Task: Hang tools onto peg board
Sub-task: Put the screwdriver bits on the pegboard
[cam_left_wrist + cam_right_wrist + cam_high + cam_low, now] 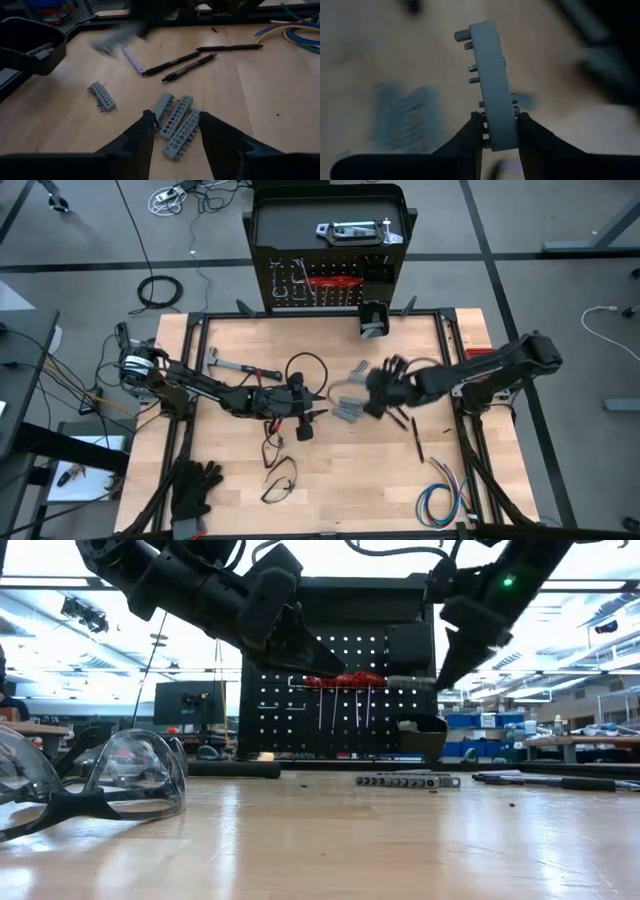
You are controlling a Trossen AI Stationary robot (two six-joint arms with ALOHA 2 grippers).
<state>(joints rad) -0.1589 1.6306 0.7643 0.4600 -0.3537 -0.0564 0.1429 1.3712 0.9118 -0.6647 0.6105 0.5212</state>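
The right pincer [500, 131] was closed on a grey bit holder [495, 85], gripping its lower end and holding it above the wooden surface [330, 490]. The left pincer [175, 131] hung with its fingers parted over a cluster of three more grey holders [176, 124], gripping nothing; a fourth holder [102, 96] lay apart. The peg board [325, 280] stood upright at the surface's far edge, red-handled tools [345, 681] hanging on it.

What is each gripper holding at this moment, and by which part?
The right gripper holds a grey bit holder by one end, pinched across the sides its bits stick out of. The left gripper holds nothing; it is open above the grey holders on the table.
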